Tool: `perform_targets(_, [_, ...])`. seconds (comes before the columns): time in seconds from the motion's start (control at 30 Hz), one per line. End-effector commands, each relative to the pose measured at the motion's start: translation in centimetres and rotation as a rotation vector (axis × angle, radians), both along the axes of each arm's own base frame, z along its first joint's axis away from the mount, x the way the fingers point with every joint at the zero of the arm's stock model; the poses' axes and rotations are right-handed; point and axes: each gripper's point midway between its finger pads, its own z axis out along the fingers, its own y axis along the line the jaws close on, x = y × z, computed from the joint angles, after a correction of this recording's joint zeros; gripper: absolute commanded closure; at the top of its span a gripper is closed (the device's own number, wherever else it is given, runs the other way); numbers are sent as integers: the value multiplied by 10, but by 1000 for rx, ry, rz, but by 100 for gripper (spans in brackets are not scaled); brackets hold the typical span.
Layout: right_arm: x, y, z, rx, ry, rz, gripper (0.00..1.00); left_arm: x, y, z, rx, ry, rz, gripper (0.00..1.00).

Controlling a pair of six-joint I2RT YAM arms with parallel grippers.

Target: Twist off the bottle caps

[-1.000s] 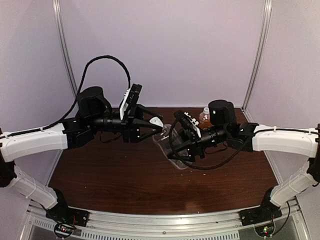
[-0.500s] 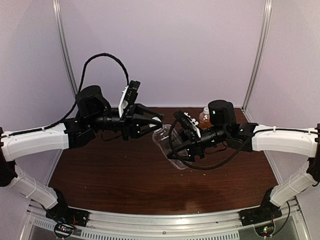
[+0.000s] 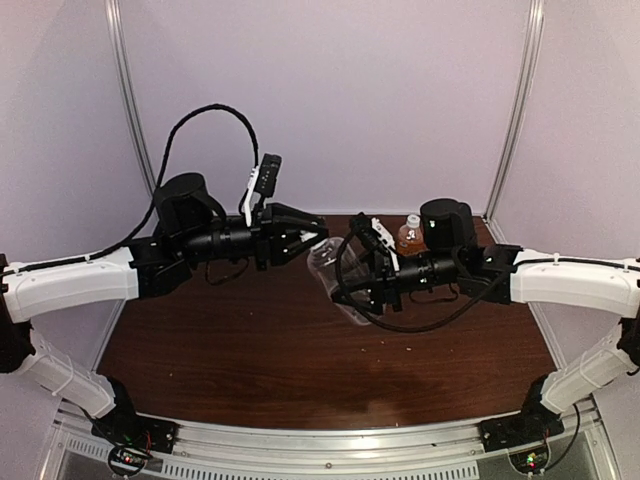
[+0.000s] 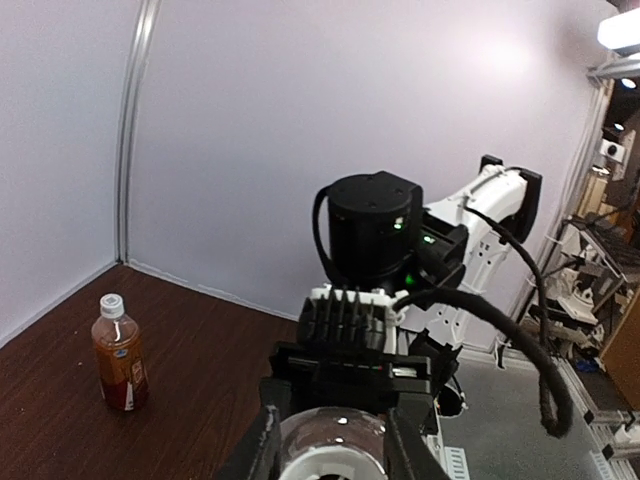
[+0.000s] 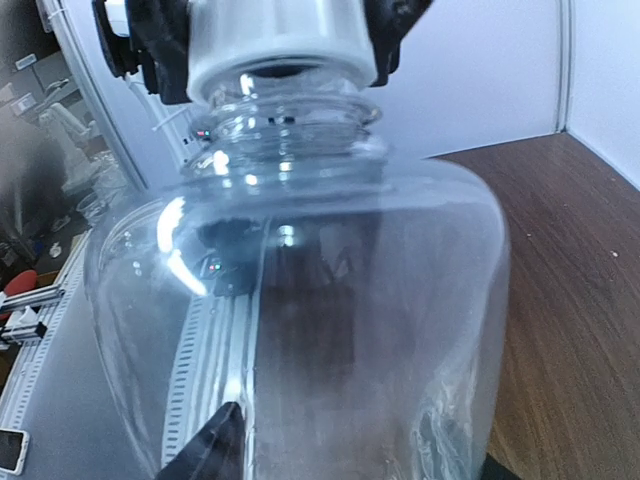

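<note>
Where your two arms meet: above the middle of the table (image 3: 230,340), wrists roughly level and pointed at each other, with the clear bottle (image 3: 325,262) bridging them off the surface.
left gripper (image 3: 316,240): narrow. You can see its two black fingers (image 5: 400,30) pressed on opposite sides of the white cap (image 5: 275,40); your left wrist view shows the same grip from behind.
right gripper (image 3: 352,288): clamped round the body of the clear bottle. In your right wrist view one dark fingertip (image 5: 215,445) shows at the lower edge, against the plastic.
clear bottle: held in the air, tilted steeply, neck up toward the left arm. It is colourless, and you can read the wood grain through it.
white cap: sits on the neck, with the threads showing just below its rim.
amber bottle (image 3: 409,238): upright on the table at the back, just behind the right arm's wrist, apart from both grippers. It holds brown liquid and carries a red-and-white label.
second cap (image 4: 112,303): white, on top of the amber bottle.
</note>
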Motion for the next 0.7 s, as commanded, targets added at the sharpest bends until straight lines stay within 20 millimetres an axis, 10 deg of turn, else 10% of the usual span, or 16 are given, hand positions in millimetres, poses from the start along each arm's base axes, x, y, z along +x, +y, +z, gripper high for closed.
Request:
perform_targets(0.0, [50,-15,6,-50,-131,-278,58,36,6,-3,-28,164,235,100])
perform_targets(0.4, [73,-28,-1,-85,-193,-417,59,70,5,-12,-9,324,498,99])
perform_targets(0.67, [48,-20,-3,-62,-171,-276,58,58,14,9,-72,193,417,40])
